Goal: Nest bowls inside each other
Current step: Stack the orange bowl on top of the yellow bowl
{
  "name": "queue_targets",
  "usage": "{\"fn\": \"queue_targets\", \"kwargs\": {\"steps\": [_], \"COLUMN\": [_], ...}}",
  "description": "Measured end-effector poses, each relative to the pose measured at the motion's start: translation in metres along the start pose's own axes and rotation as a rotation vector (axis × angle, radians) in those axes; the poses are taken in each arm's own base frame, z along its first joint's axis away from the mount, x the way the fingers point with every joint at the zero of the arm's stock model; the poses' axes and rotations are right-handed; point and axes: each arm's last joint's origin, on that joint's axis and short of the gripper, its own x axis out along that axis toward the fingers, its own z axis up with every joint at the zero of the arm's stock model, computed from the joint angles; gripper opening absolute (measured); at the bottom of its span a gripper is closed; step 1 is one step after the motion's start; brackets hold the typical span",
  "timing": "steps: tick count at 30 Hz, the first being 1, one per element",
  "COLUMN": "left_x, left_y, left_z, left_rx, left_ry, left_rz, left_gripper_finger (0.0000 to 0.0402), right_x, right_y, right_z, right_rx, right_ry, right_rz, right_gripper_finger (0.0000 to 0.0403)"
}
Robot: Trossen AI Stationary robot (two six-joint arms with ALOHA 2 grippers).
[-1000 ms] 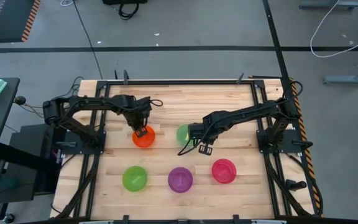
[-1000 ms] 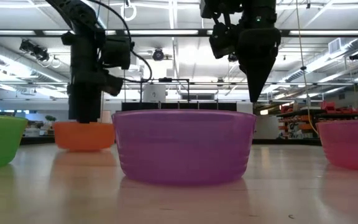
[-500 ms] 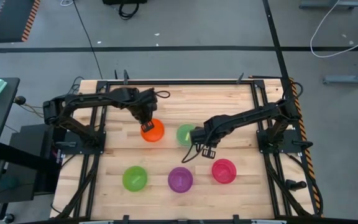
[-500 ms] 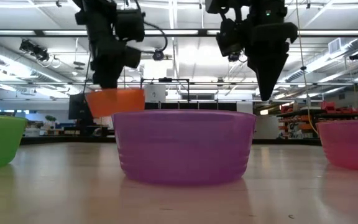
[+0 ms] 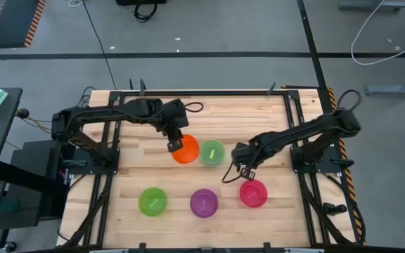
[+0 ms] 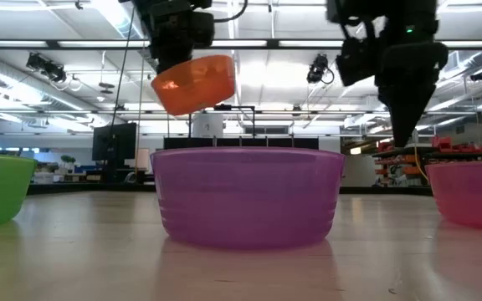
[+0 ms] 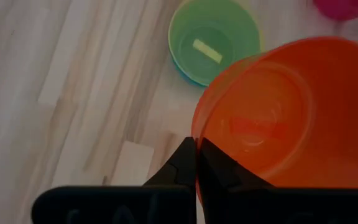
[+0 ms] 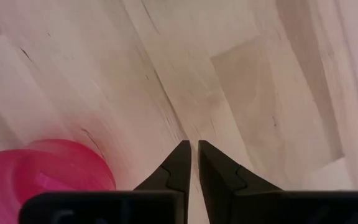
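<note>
Step in hand: carry. Left gripper (image 7: 195, 163) pinches the orange bowl (image 5: 185, 150) by its rim, lifted and tilted, just left of the mid-table green bowl (image 5: 212, 152), possibly itself a stack. Next: centre above, lower, release. Right gripper (image 8: 194, 163) closed, empty, beside the pink-red bowl (image 5: 253, 193).

five bowls (image 5: 204, 202), two arms (image 5: 111, 116), one table (image 5: 259, 112)
</note>
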Motion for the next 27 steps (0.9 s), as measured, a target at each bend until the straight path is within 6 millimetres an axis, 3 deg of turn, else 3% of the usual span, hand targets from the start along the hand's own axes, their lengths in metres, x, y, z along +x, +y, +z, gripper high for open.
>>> {"fn": "queue_targets", "kwargs": {"steps": [8,17,27], "left_x": [0.033,0.059,0.096], "left_y": [0.000,0.009,0.026], "left_z": [0.041,0.094,0.116], "left_rx": [0.037,0.066,0.053], "left_ry": [0.107,0.165,0.242], "left_rz": [0.008,0.016,-0.043], "left_gripper_finger": [0.0007,0.0007,0.0007], "right_x": [-0.010,0.002,0.004], "right_y": [-0.025,-0.035,-0.028], "right_z": [-0.031,-0.046,-0.052], "right_rx": [0.117,0.140,0.063], "right_ry": [-0.153,-0.141,-0.169], "right_rz": [0.122,0.104,0.090], "right_gripper_finger": [0.0014,0.0011,0.0010]}}
